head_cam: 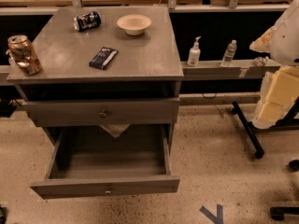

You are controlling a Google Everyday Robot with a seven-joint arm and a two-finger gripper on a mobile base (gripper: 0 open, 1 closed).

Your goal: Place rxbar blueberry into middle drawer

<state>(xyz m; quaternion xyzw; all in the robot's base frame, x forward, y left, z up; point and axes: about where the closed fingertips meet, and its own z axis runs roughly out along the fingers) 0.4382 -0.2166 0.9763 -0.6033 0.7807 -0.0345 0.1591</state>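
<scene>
The rxbar blueberry (pixel 103 58), a flat dark bar with a white and light-blue label, lies on the grey cabinet top (pixel 149 55), near its middle front. The middle drawer (pixel 140 185) is pulled far out towards me, and its inside shows nothing but bare grey floor. Its small round knob (pixel 108 189) is at the centre of the front. My gripper is in view. A white and yellow part of my arm (pixel 282 64) shows at the right edge, well away from the cabinet.
A crushed blue can (pixel 87 21) and a cream bowl (pixel 134 24) sit at the back of the cabinet top. An orange can (pixel 24 55) stands at the front left corner. The drawer above (pixel 140 111) has a pale scrap (pixel 114 129) hanging under it. Two bottles (pixel 194 52) stand on a ledge at right.
</scene>
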